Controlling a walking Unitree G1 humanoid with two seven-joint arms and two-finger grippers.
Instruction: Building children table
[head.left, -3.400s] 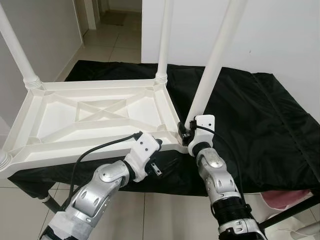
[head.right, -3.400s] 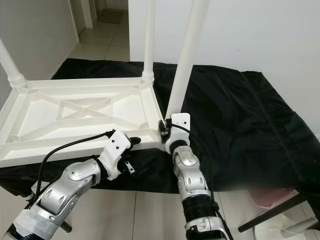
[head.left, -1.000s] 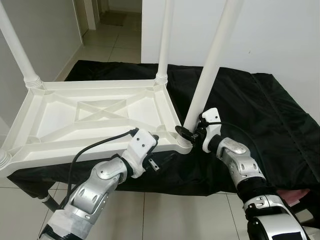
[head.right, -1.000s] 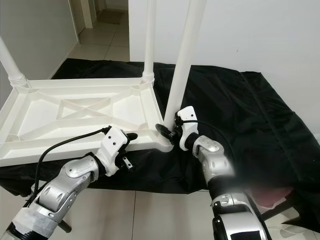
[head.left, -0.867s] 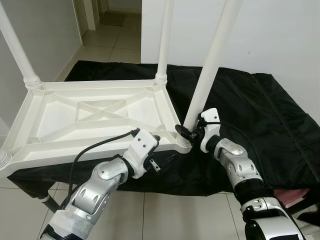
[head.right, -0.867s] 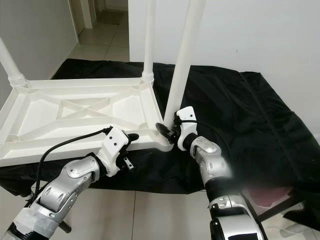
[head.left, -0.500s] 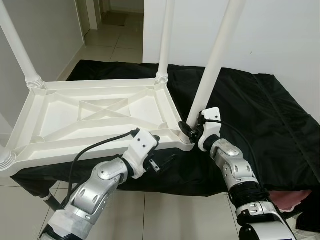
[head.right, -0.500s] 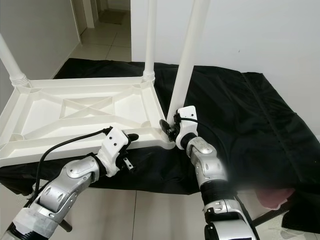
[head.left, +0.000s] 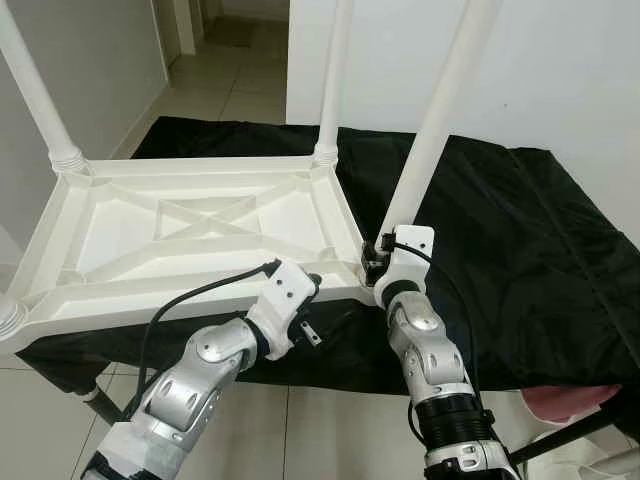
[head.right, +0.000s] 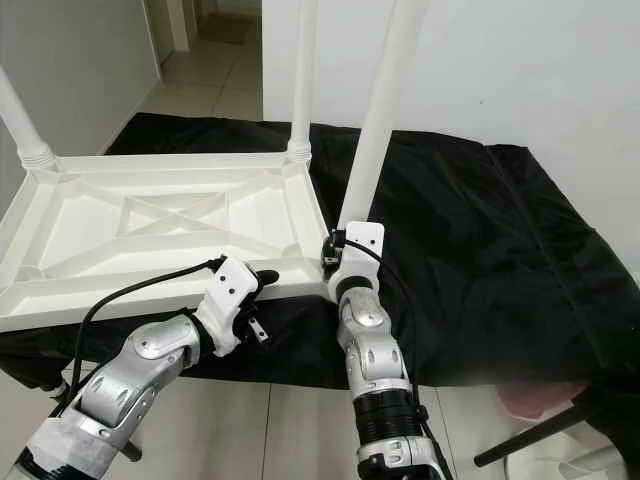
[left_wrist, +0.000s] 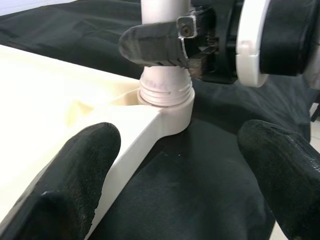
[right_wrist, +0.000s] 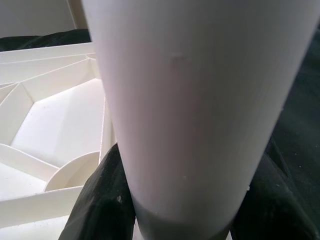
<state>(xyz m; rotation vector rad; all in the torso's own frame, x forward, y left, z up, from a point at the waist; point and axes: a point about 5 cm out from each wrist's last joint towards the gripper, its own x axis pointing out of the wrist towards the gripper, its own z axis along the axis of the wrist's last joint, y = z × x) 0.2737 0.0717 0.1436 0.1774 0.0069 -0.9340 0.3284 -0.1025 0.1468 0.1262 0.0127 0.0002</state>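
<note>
1. The white children's table (head.left: 190, 225) lay upside down on a black-draped counter (head.left: 520, 250), its ribbed underside facing up and its near edge short of the counter's front.
2. Three legs stood upright in the corner sockets in view, among them a far-left leg (head.left: 35, 85) and a far-right leg (head.left: 333, 75).
3. The right gripper (head.left: 376, 262) was at the near-right leg (head.left: 435, 120), low down, just above its socket (left_wrist: 167, 102). Its fingers (left_wrist: 155, 45) were closed around the leg's base; the threaded collar showed directly beneath them in the left wrist view.
4. The left gripper (head.left: 312, 312) sat at the near rim of the table, just beside that corner. Its fingers (left_wrist: 75, 170) were spread wide, one against the rim's edge, the other over the black cloth, clamping nothing.
5. Judged step: seating or screwing the near-right leg home.
6. Risks: the leg leaned off vertical, so turning it could cross-thread the collar. With the left gripper not clamped, twisting could slide the table along the cloth or tip it off the counter's front edge.
</note>
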